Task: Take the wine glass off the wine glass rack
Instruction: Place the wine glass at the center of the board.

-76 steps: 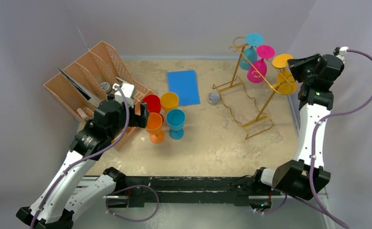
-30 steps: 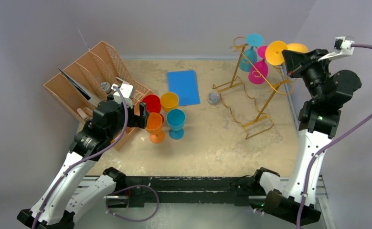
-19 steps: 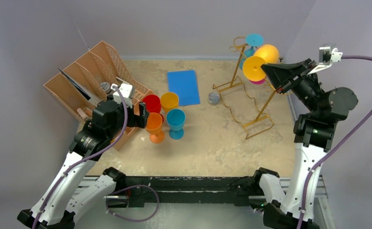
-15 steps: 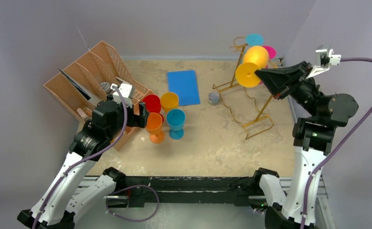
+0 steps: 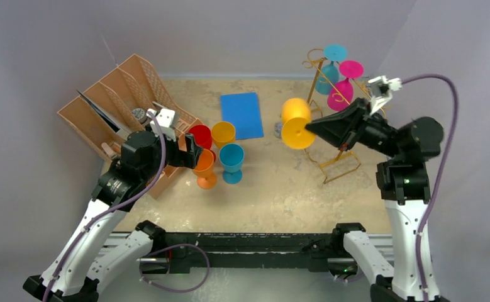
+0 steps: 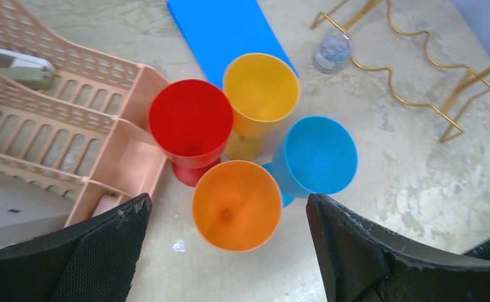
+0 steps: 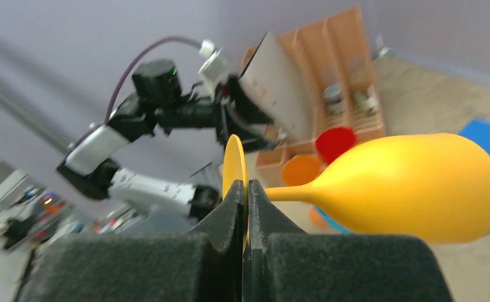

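Note:
A yellow wine glass [image 5: 294, 113] hangs on its side above the middle of the table, away from the gold wire wine glass rack [image 5: 332, 165]. My right gripper [image 5: 312, 129] is shut on the glass's flat foot [image 7: 233, 165]; the bowl [image 7: 418, 189] sticks out to the right in the right wrist view. A teal glass [image 5: 328, 72] and a pink glass [image 5: 341, 91] hang upside down on the rack. My left gripper [image 6: 228, 202] stands open over an orange glass [image 6: 236, 204], holding nothing.
Red [image 6: 190, 123], yellow [image 6: 261, 88] and blue [image 6: 319, 155] glasses stand upright next to the orange one. A brown slotted organizer tray [image 5: 113, 94] sits at the back left. A blue mat [image 5: 242, 114] and a small jar [image 6: 332, 50] lie near the rack's wavy base [image 6: 418, 69].
My right arm has carried the yellow glass off the rack, leftwards and up over the middle of the table, turning it sideways. The left arm has stayed still.

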You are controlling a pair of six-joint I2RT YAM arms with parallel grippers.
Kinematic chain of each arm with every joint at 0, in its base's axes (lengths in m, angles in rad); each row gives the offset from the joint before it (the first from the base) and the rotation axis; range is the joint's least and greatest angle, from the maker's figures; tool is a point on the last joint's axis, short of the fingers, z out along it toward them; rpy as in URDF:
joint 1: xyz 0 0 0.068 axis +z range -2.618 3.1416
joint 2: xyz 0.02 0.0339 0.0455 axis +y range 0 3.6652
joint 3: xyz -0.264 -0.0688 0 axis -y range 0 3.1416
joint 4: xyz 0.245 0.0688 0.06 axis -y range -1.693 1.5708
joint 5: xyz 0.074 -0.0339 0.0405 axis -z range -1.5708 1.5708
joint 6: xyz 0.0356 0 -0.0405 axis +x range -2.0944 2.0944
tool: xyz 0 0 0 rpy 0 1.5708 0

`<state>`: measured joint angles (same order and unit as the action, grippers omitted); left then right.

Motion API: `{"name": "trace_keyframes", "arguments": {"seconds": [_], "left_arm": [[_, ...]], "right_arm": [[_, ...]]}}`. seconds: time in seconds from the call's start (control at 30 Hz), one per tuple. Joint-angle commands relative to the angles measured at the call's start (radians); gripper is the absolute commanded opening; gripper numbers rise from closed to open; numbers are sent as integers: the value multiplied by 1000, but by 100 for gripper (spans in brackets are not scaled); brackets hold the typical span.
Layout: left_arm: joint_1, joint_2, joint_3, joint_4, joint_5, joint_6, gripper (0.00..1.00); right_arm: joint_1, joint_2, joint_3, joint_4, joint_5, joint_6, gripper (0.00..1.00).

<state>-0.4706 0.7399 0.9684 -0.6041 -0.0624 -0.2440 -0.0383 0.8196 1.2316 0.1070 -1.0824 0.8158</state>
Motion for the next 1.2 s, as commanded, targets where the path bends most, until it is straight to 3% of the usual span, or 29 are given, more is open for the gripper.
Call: {"name": "trace_keyframes", "arguments": {"seconds": [0.0,0.13,0.23,0.37,0.47,0.73,0.87,1.03,1.17], "left_arm": [[9,27,35,44,161,-58,92],[8,40,65,33,241,-72,91],[7,47,88,24,319,-75,91],[7,57,102,2,432,-76,90],[7,57,77,11,514,-96,89],[-7,57,26,77,812,-165,84],[-85,73,-10,137,806,-191,82],[-305,177,7,167,646,-175,75],[-333,193,-10,215,571,-182,73]], "right_arm": [[151,7,6,-329,94,-262,0],[267,64,3,-432,153,-330,0],[401,77,11,-587,299,-481,0],[555,120,-48,-544,358,-471,0],[694,159,-76,-571,525,-534,0],[719,104,-239,-412,552,-399,0],[719,98,-279,-342,542,-323,0],[720,95,-329,-221,516,-235,0],[719,88,-339,-208,506,-223,0]]}}
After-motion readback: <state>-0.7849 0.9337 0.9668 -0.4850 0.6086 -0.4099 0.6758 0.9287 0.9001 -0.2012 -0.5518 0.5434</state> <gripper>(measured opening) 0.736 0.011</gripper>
